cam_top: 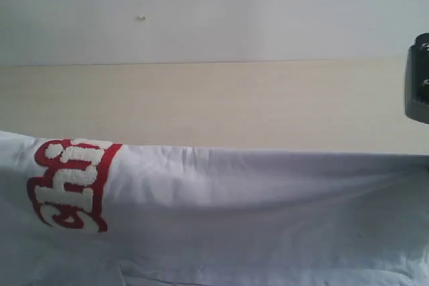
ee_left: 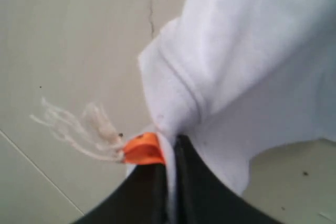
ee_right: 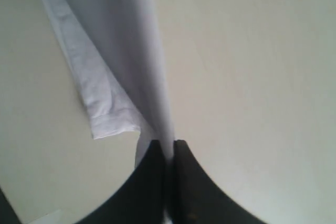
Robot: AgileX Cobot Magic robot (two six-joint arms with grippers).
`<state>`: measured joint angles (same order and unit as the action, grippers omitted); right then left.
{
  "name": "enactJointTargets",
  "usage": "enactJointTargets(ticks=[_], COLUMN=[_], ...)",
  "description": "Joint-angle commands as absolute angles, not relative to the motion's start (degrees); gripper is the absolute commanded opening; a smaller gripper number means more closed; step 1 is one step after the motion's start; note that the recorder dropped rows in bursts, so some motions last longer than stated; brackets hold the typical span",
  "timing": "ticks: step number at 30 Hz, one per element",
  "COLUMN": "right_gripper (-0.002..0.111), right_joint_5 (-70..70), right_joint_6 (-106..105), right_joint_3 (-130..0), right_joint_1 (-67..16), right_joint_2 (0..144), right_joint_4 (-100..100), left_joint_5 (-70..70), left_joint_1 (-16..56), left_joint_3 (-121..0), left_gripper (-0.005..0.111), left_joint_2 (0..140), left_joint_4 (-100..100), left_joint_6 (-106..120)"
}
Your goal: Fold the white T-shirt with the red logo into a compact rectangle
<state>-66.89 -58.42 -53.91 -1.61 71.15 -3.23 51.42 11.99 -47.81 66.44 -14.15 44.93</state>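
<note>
Pinching white T-shirt [cam_top: 268,212]: left claw [ee_left: 170,162], right claw [ee_right: 169,149], fully closed.

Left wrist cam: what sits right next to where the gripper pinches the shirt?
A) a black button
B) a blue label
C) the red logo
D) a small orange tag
D: in the left wrist view the left gripper is shut on the white T-shirt, and a small orange tag trailing frayed white threads sits right beside the pinch.
</note>
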Motion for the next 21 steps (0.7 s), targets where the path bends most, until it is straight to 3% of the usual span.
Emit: enactJointTargets(ticks=[1,11,13,16,21], right_gripper=[0.0,0.0,0.001,0.007,0.026], right_joint_5=[-58.09,-41.28,-38.41,-33.98,-27.62], right_joint_6=[-57.38,-48.06,-46.02,-43.85,-43.26], right_joint_3=[-53.8,-53.8,-53.8,-53.8,-53.8], right_joint_1=[-1.39,-1.39,-1.39,-1.39,-1.39], right_joint_2=[80.05,94.15,95.88,97.31,99.29], right_joint_4=[1.72,6.84,8.16,9.51,11.24], left_joint_5=[37.13,17.15,13.86,10.04,8.85], left_joint_1=[5.19,2.24,2.24,1.86,1.6], left_joint_3=[-47.48,-47.48,-47.48,-47.48,-47.48], left_gripper=[0.0,0.0,0.006,0.022,0.069], left_joint_2=[77.3,95.57,97.67,99.85,101.39], left_joint_4=[-16.01,-15.89,-15.89,-15.89,-16.28], left_joint_6=[44.95,44.16,43.66,41.3,40.14])
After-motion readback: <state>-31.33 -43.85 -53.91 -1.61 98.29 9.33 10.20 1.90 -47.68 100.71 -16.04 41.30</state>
